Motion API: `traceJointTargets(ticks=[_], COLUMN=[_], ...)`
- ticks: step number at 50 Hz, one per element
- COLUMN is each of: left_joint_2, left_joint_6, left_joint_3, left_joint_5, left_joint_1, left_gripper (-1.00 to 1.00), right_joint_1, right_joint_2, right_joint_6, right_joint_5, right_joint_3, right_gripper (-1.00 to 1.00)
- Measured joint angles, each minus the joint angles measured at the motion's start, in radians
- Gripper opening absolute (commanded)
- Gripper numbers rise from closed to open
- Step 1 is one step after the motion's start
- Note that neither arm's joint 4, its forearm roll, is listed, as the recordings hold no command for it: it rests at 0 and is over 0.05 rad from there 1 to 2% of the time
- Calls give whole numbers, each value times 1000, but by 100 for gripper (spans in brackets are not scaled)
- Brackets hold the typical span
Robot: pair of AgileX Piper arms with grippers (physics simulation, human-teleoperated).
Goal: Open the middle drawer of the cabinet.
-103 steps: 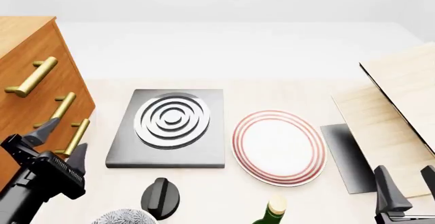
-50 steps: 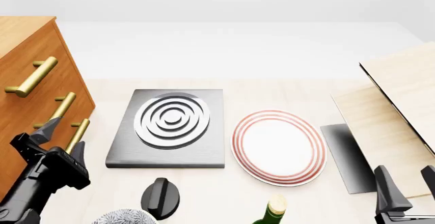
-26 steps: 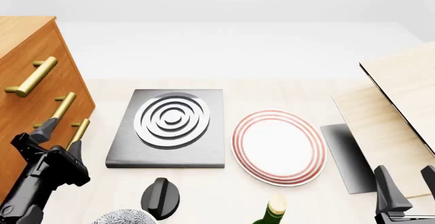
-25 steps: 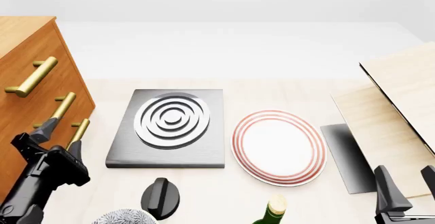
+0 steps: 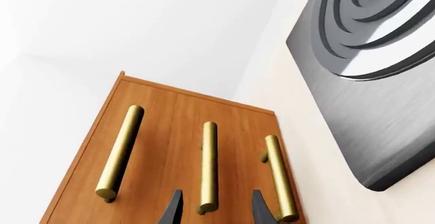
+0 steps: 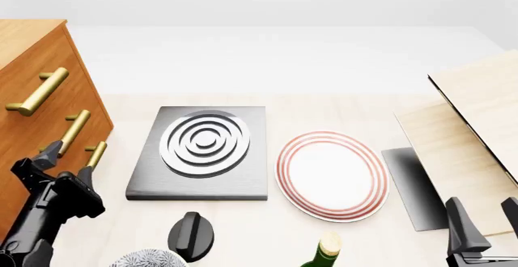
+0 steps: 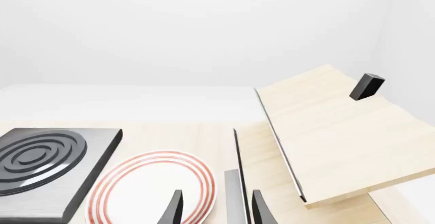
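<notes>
The cabinet stands at the far left of the counter, its three brass-handled fronts facing right, all shut flush as far as I can see. The middle drawer is the second front down, its bar handle just beyond the left gripper. That gripper has its dark fingers spread apart, one tip on either side of the near end of the middle handle, though I cannot tell whether they touch it. From the left wrist view the handle runs down between the two fingertips, with the top handle and the lowest handle on either side. To the right of the cabinet lies a dark grey slab with raised concentric rings, then a white plate with red rim bands. Pale wooden boards lean at the far right. The right gripper sits at the near right corner, fingers parted and holding nothing. A black knob and a green bottle top sit along the near edge.
</notes>
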Motion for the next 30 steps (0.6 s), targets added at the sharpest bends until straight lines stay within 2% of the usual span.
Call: traceJointTargets(ticks=[30], left_joint_2=[36], left_joint_6=[32], left_joint_3=[-19], left_joint_5=[-33], left_joint_1=[34], left_gripper=[100], right_joint_1=[0], right_joint_2=[0], right_joint_6=[0], right_joint_5=[0], right_joint_3=[0], right_gripper=[100])
